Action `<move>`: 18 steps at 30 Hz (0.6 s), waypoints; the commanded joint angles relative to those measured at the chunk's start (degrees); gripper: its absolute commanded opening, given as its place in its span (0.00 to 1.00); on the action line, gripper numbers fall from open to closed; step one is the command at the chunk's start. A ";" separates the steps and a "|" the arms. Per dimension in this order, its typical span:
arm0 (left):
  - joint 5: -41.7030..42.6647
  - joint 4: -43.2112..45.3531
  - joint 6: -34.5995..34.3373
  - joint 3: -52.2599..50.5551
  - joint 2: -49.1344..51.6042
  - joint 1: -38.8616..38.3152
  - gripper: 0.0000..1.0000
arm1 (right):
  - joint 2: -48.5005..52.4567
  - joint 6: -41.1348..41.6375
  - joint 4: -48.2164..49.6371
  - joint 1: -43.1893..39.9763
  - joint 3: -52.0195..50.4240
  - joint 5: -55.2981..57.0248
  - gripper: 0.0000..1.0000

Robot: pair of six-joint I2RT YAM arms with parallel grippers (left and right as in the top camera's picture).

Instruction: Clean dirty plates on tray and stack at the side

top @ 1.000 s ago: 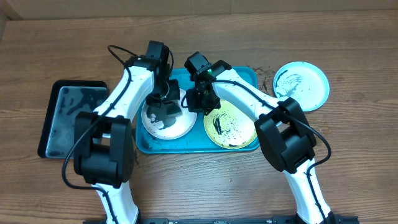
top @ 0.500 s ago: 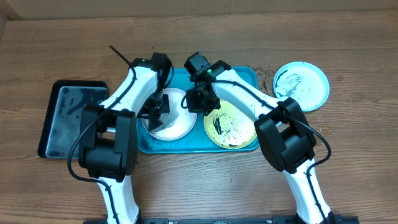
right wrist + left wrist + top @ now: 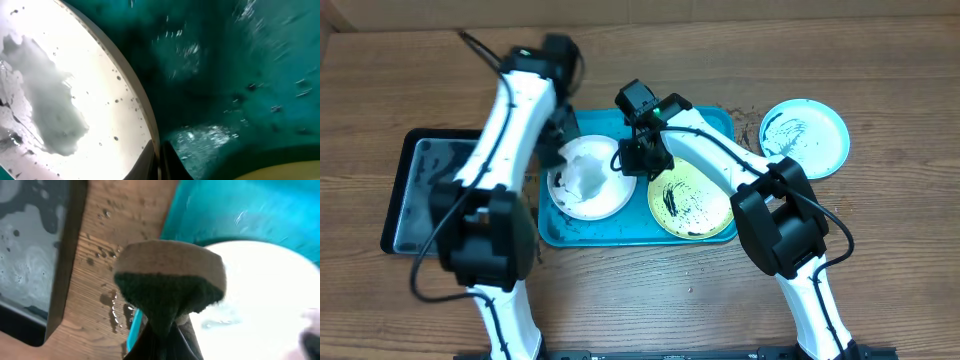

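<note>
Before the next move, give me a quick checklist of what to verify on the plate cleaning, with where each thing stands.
1. The sponge gripped in the left jaws: ok.
2. Rim of the white plate pinched by the right jaws: ok.
3. That plate clean: not ok, foam and dark specks on it.
4. The yellow-green plate clean: not ok, black smears.
5. The light blue plate clean: not ok, smeared, lying on the table beside the tray.
6. Plates stacked: not ok, none stacked.

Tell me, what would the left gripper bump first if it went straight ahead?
The left gripper holds a sponge, which would touch first, probably the wet table beside the tray; the sponge hides the exact spot.
</note>
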 commanded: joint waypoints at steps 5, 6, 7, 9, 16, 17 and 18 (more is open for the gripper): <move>9.22 -3.04 -1.46 3.21 -10.54 13.86 0.04 | -10.34 -8.66 -3.45 4.70 4.90 24.00 0.04; 9.79 -3.78 -1.46 3.21 -10.64 15.54 0.04 | -11.08 -10.10 -4.15 5.79 5.38 28.04 0.04; 10.36 -4.44 -1.44 3.19 -10.62 17.27 0.04 | -11.82 -11.58 -4.87 7.17 5.88 33.33 0.04; 10.95 -5.44 -1.49 3.08 -10.51 20.52 0.04 | -12.87 -14.49 -6.03 9.88 6.71 42.80 0.04; 14.21 -5.88 -1.44 2.84 -10.45 28.89 0.04 | -13.77 -30.62 -5.75 22.03 7.69 69.70 0.04; 14.34 -6.16 -1.46 2.84 -10.45 30.12 0.04 | -13.77 -32.70 -4.72 24.39 7.69 75.63 0.04; 14.67 -6.38 -1.46 2.84 -10.45 30.91 0.04 | -13.77 -34.29 -3.67 25.83 7.69 79.60 0.04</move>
